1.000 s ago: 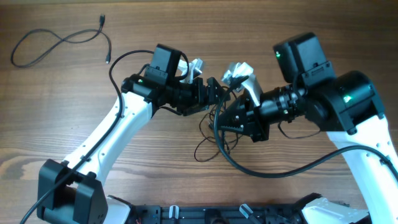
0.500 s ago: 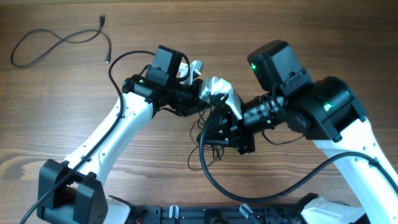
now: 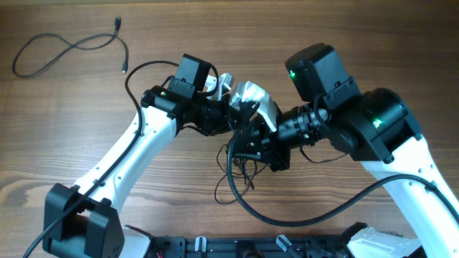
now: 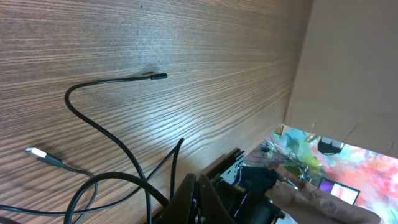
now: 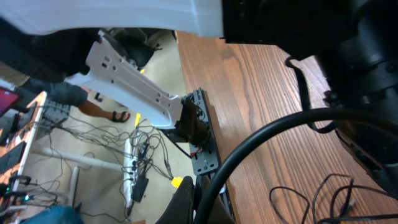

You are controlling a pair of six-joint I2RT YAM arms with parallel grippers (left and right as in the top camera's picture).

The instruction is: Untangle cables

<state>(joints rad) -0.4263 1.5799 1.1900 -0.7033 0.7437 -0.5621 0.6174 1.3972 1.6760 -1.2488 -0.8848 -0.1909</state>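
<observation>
The cables (image 3: 233,175) are thin black cords in a loose tangle on the wooden table, partly hidden under both wrists. My left gripper (image 3: 246,116) is above them, and my right gripper (image 3: 244,143) is well above it. In the left wrist view the left gripper (image 4: 199,178) is shut. Cords (image 4: 106,134) run up to its left finger and pass behind it, and I see none between the jaws. One cord ends in a black plug (image 4: 158,76), another in a silver plug (image 4: 36,152). The right gripper (image 5: 194,191) is shut, with thin cords (image 5: 323,196) off to its right.
A separate thin black cable (image 3: 68,50) lies in a wavy line at the table's far left. A thick black arm cable (image 5: 267,137) arcs across the right wrist view. The table's near edge and mounting rail (image 5: 202,143) lie close by.
The left gripper has closed. The right arm swung left, bringing its gripper high over the left one, and the tangle shifted slightly left.
</observation>
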